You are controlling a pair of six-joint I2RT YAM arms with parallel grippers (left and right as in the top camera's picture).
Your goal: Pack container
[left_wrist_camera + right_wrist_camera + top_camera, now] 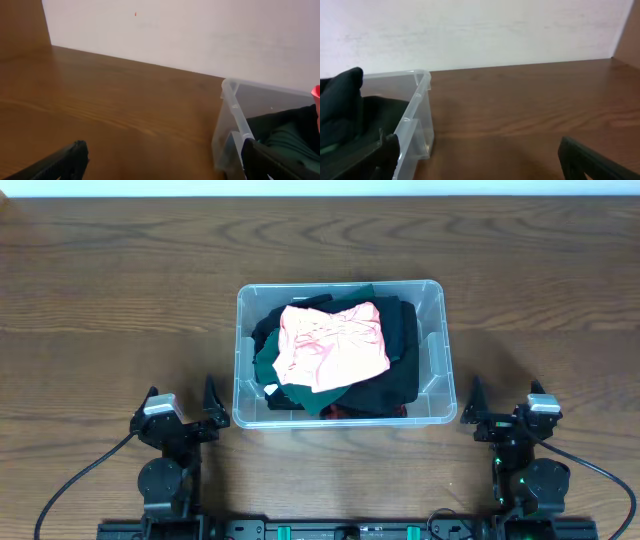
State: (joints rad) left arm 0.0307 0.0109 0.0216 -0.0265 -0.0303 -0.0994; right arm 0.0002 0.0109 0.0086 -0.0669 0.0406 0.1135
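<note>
The clear plastic container (434, 340) stands at the table's middle. It holds a heap of garments: a pink one (332, 345) on top, dark green (268, 363) and black ones (400, 340) under it. My left gripper (184, 406) is open and empty at the front left, just off the container's near left corner (231, 125). My right gripper (503, 406) is open and empty at the front right, off the container's near right corner (417, 120). Black cloth (342, 110) shows over the rim in the right wrist view.
The wooden table (120, 300) stretches round the container. A pale wall (175, 30) rises behind its far edge. Black cables (70, 480) run from both grippers at the front.
</note>
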